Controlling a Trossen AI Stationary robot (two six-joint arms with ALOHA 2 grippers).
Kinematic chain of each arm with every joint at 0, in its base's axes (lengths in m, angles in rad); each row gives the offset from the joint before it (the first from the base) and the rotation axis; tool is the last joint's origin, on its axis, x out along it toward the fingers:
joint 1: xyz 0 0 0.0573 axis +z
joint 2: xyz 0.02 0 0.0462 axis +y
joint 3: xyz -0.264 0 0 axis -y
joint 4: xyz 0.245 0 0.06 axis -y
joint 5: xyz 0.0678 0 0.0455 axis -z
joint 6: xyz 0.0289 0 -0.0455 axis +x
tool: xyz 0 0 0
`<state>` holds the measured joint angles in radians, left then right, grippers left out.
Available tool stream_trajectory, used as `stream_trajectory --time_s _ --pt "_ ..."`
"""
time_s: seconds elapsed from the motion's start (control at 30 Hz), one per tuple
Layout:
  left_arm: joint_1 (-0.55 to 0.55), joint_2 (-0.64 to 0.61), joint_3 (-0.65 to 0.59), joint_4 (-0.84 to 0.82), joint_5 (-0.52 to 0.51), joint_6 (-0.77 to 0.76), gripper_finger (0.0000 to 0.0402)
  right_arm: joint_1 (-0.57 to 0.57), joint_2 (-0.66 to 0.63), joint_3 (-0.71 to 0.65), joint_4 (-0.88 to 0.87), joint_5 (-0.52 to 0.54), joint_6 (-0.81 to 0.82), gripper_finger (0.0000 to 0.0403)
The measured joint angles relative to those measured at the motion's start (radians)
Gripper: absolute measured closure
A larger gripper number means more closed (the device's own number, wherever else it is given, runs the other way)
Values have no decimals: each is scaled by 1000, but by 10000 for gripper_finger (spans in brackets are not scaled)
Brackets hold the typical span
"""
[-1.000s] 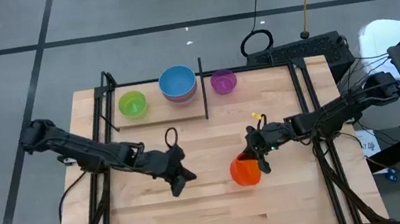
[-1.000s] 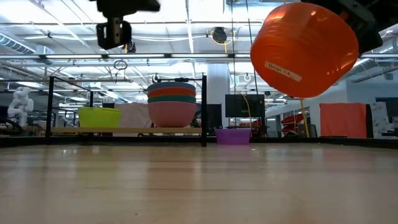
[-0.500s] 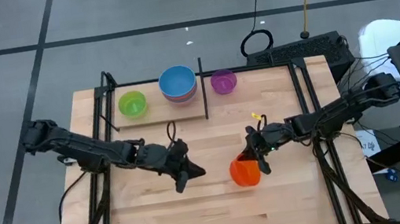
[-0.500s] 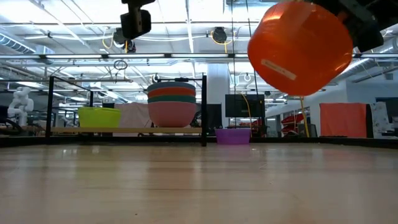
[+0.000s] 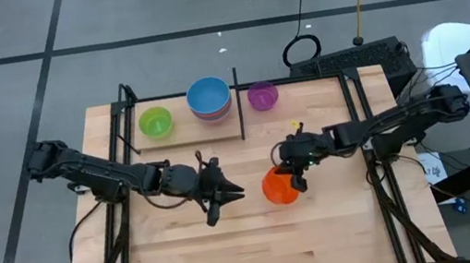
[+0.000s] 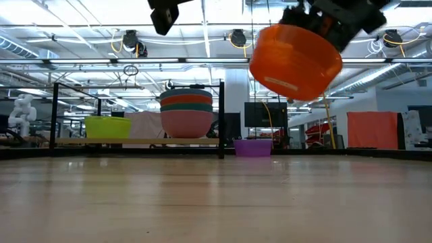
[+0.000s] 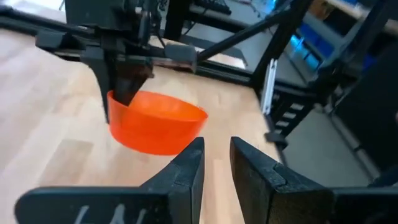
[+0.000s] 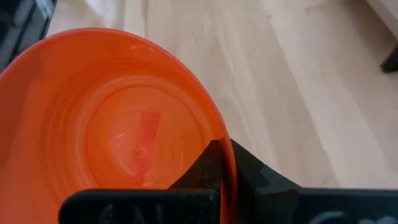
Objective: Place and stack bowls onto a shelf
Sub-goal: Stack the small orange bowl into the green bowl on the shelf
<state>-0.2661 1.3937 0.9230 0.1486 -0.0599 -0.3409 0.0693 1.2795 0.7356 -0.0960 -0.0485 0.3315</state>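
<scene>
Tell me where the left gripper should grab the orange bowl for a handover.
Probably the rim of the orange bowl facing the left gripper, opposite where the right gripper pinches it. The bowl hangs tilted above the table, that thin edge bare.

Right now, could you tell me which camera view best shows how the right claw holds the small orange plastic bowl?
The left wrist view: the right claw pinches the orange plastic bowl by its rim, clear of the tabletop. The right wrist view shows mostly the bowl's inside; the high view shows it small, and the low view only its underside.
</scene>
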Motion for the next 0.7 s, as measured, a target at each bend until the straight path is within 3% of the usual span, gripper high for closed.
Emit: stream_trajectory --time_s 0.17,0.27,0.47,0.7 --pt "4 0 0 -5 -12 144 320 -10 70 174 -215 -20 -82 403" --pt "4 0 0 -18 -32 249 320 -12 134 267 -319 -89 -107 403" --pt "5 0 0 -105 -39 372 320 -11 271 435 -479 -218 -183 403" --pt "5 0 0 -153 -24 536 321 -15 405 620 -617 -286 -274 403"
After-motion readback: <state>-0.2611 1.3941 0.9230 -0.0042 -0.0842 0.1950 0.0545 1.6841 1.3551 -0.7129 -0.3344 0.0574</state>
